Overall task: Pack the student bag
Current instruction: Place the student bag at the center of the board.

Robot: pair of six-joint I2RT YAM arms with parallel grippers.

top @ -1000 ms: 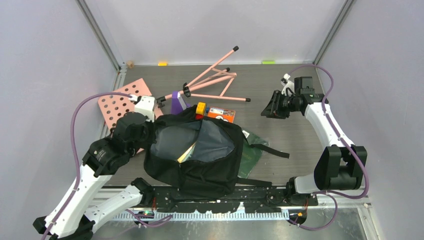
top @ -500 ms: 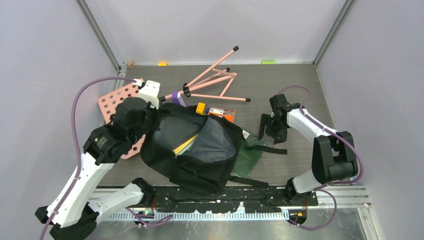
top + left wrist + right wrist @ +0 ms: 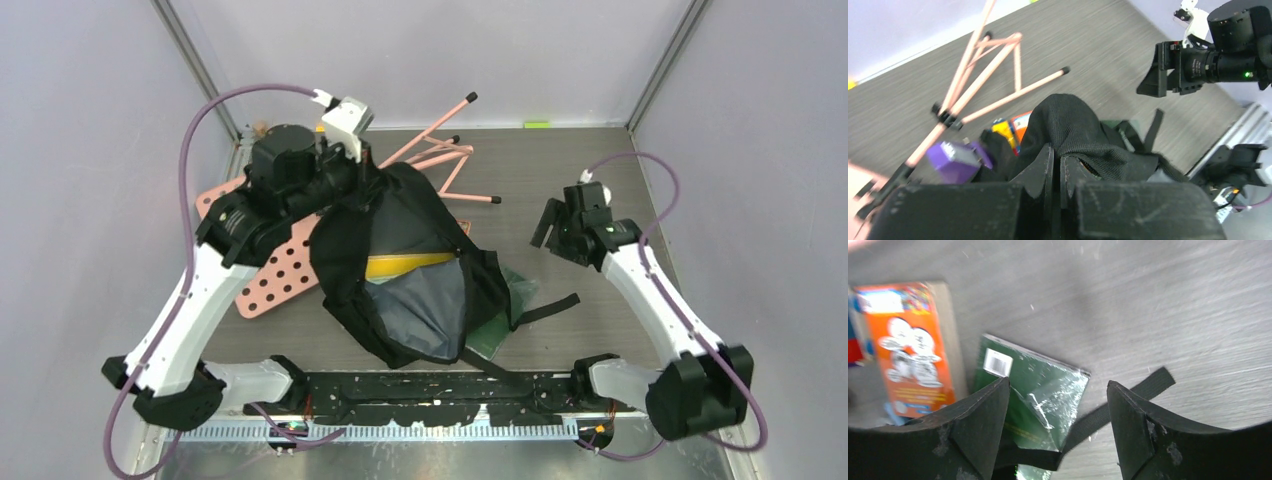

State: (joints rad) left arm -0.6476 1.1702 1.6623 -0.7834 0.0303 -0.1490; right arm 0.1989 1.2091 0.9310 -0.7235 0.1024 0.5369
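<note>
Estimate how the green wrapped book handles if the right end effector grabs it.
The green book looks glossy, with glare on its wrap, so it is probably slippery. It lies flat on the table: likely stiff but hard to get under. The black strap overlaps it and may drag.
</note>
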